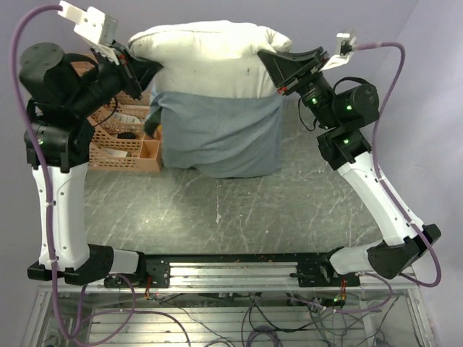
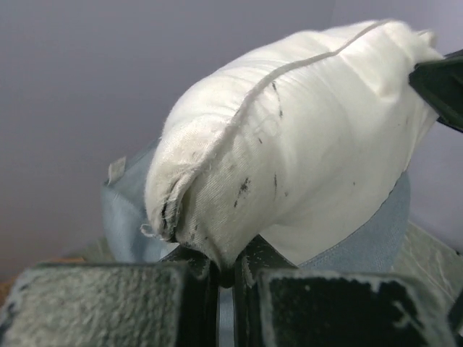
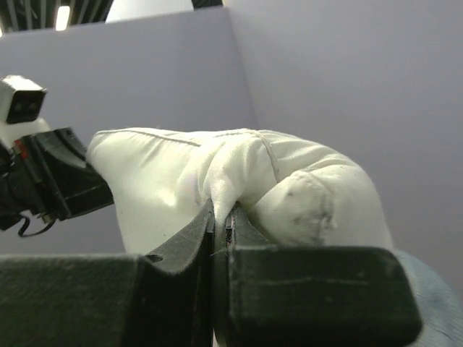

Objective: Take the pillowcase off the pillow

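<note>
The off-white pillow [image 1: 210, 58] is held up at the back of the table, its upper half bare. The blue-grey pillowcase [image 1: 221, 134] hangs around its lower half and rests on the table. My left gripper [image 1: 137, 69] is shut on the pillow's left corner, seen pinched in the left wrist view [image 2: 228, 271]. My right gripper [image 1: 278, 72] is shut on the pillow's right corner, pinched in the right wrist view [image 3: 223, 217]. The pillow [image 2: 304, 137] fills the left wrist view, with the pillowcase [image 2: 376, 231] below it. The pillow [image 3: 239, 181] also shows in the right wrist view.
An orange-brown lattice basket [image 1: 123, 141] with small items stands at the left, beside the pillowcase. The grey marbled table [image 1: 239, 217] stretches toward me. A purple wall [image 3: 325, 79] stands close behind the pillow.
</note>
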